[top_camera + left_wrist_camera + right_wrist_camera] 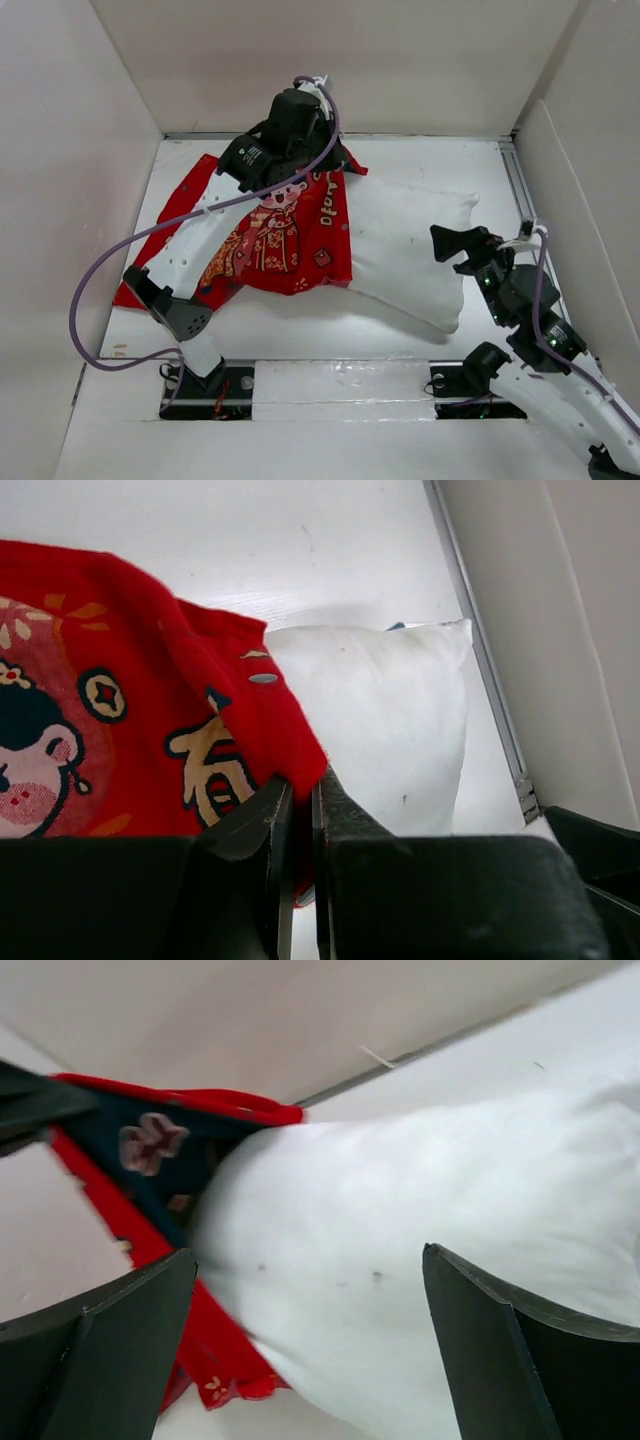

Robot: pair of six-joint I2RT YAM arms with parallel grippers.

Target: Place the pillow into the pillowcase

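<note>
Protruding plump pillow (405,245), crumpled red pillowcase (290,240)

Plain white pillow (410,252); bright red pillowcase (300,250) with cartoon figures, gold characters

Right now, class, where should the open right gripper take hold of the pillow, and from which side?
Probably pinch the pillow at its bare right end, coming from the right, where the right gripper stands open. Its left part is tucked inside the pillowcase, whose edge the left gripper holds, so only that end is free.
</note>
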